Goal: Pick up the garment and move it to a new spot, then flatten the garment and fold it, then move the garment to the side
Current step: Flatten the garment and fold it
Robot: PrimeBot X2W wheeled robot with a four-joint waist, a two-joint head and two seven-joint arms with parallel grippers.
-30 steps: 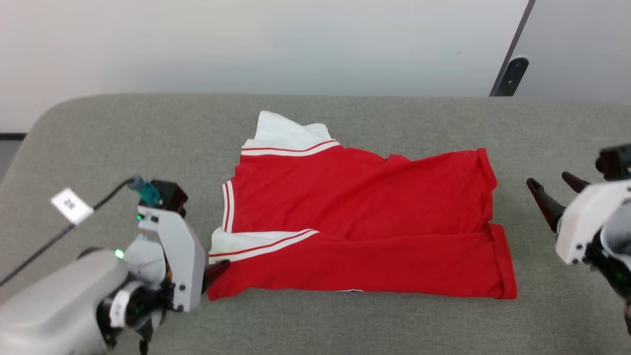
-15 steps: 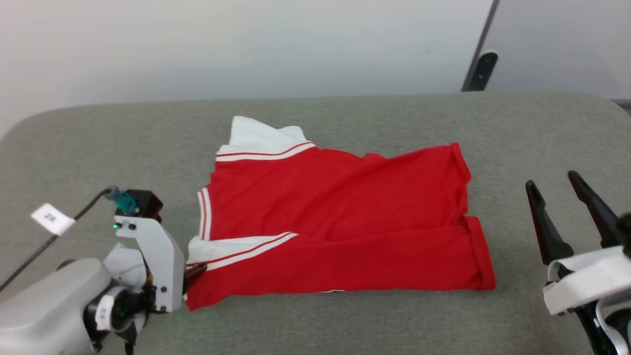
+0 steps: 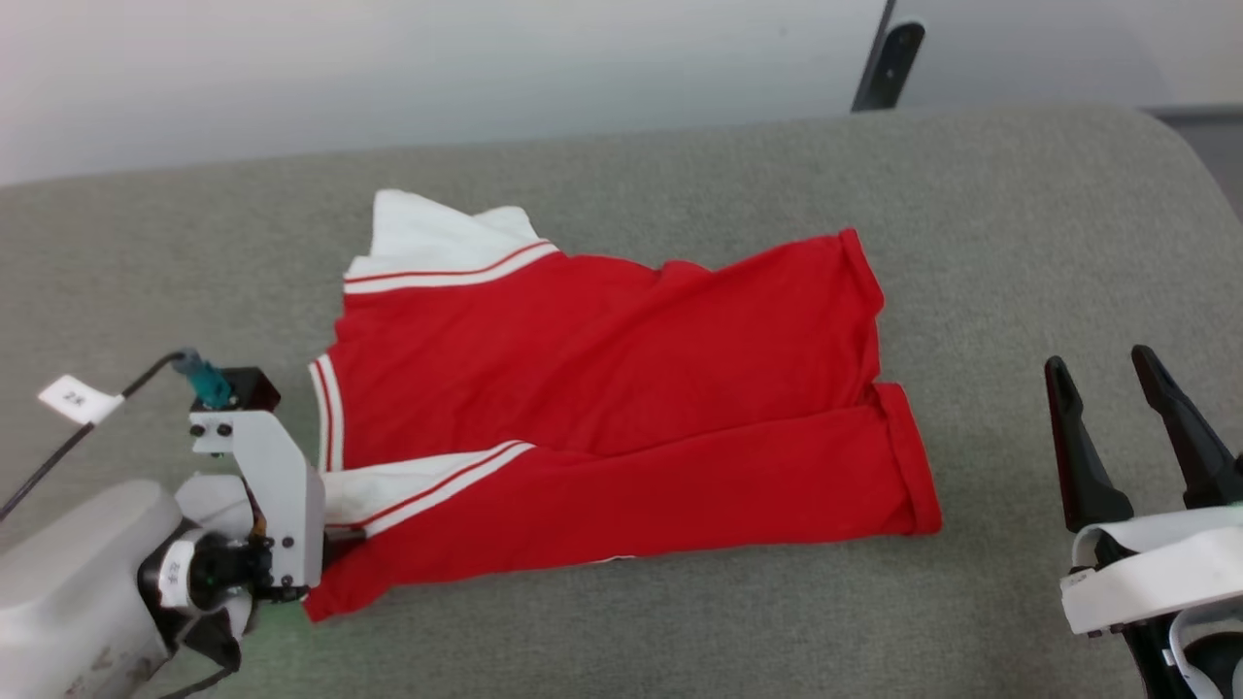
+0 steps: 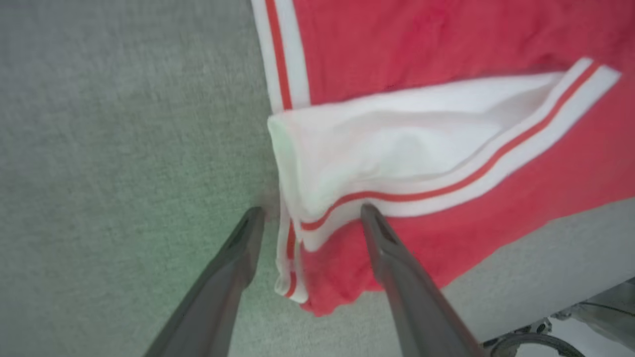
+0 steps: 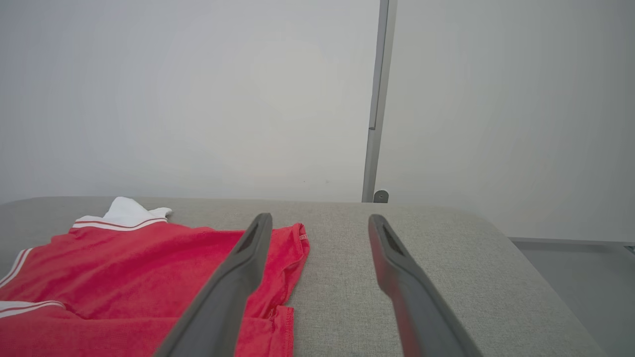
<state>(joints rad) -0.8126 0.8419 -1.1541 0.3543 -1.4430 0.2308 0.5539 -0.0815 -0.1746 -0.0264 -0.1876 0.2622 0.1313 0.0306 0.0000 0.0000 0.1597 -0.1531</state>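
I see a pale wall (image 3: pixel 486 68) across the back, and in front of it a wide grey padded surface (image 3: pixel 680 631) with rounded corners that takes up most of my head view.

The garment (image 3: pixel 602 388) lies flat on that surface, left of centre from my head camera. Its long near edge is folded over the red body into a band running from the hem on the right to the neck end on the left. One white sleeve with its striped band sticks out at the far side. The other lies folded in on top of the red cloth at the near left corner.

My left gripper (image 4: pixel 311 212) is down at that near left corner with its two dark fingers spread apart. In the left wrist view one finger rests over the bare grey padding just beside the cloth's edge, and the other lies over the striped band of the folded sleeve, so the corner sits between them. I cannot tell whether either tip presses on the fabric. Nothing is clamped.

My right gripper (image 3: pixel 1099 361) hangs well apart from the garment, off its hem end, fingers spread and pointing away from me, with nothing between them.

A dark post (image 3: pixel 889 53) stands against the wall behind the surface. A black cable (image 3: pixel 146 374) with a white tag (image 3: pixel 73 398) runs to a teal plug (image 3: pixel 206 381) on my left wrist.
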